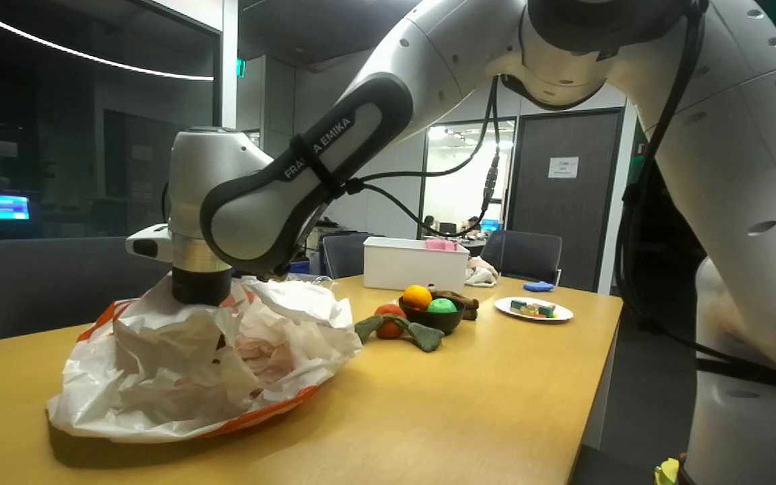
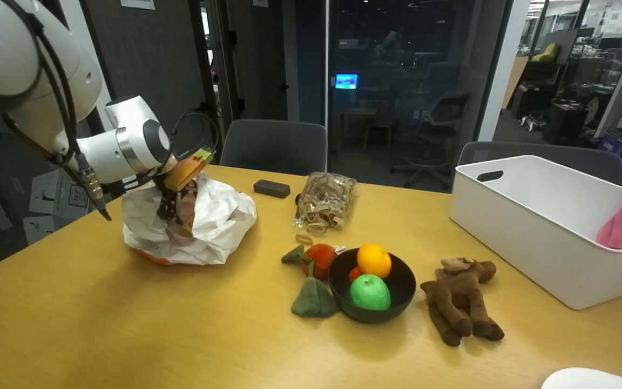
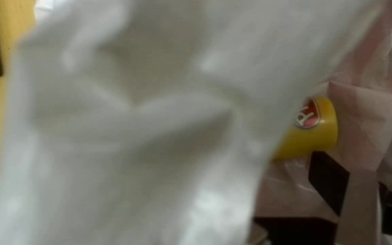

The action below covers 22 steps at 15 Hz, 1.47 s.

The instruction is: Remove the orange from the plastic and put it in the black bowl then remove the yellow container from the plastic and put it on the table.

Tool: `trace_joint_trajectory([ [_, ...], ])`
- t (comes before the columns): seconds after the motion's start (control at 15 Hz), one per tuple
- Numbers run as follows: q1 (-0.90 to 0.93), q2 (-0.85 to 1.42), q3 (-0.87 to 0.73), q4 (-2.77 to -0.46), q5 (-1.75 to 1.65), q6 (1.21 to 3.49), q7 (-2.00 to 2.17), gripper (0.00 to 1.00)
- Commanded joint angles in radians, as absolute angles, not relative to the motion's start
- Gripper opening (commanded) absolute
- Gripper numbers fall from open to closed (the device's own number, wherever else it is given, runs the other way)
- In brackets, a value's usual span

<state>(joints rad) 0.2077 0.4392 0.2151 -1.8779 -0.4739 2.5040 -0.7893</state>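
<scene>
The orange (image 2: 374, 261) lies in the black bowl (image 2: 342, 306), which also holds a green fruit (image 2: 370, 293); both show in an exterior view, orange (image 1: 417, 296) and bowl (image 1: 445, 322). The crumpled white plastic bag (image 1: 152, 377) stands on the table with its opening up. My gripper (image 2: 173, 213) reaches down into it. In the wrist view the yellow container (image 3: 313, 136) lies inside, half covered by a blurred flap of the bag (image 3: 141, 119). One black gripper finger (image 3: 328, 182) is just below the container, apart to the side; the flap hides the other. The jaws look open.
A red plush with green leaves (image 2: 319, 262) touches the bowl. A brown plush animal (image 2: 462, 300), white bin (image 2: 538, 237), bag of pieces (image 2: 326, 200) and dark block (image 2: 271, 188) stand on the table (image 2: 224, 335). A plate (image 1: 533, 310) lies near the table's edge.
</scene>
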Motion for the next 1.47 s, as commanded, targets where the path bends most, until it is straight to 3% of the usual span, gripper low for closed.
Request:
trace_joint_trajectory([
  [0.0, 0.235, 0.411, 0.177, -1.894, -0.528, 2.535, -0.736, 1.0],
  [0.33, 0.243, 0.411, 0.11, -1.887, -0.638, 2.587, -0.582, 1.0],
  [1.0, 0.216, 0.424, 0.126, -1.884, -0.608, 2.568, -0.547, 1.0],
  [1.4, 0.135, 0.442, 0.235, -1.892, -0.303, 2.631, -0.576, 1.0],
])
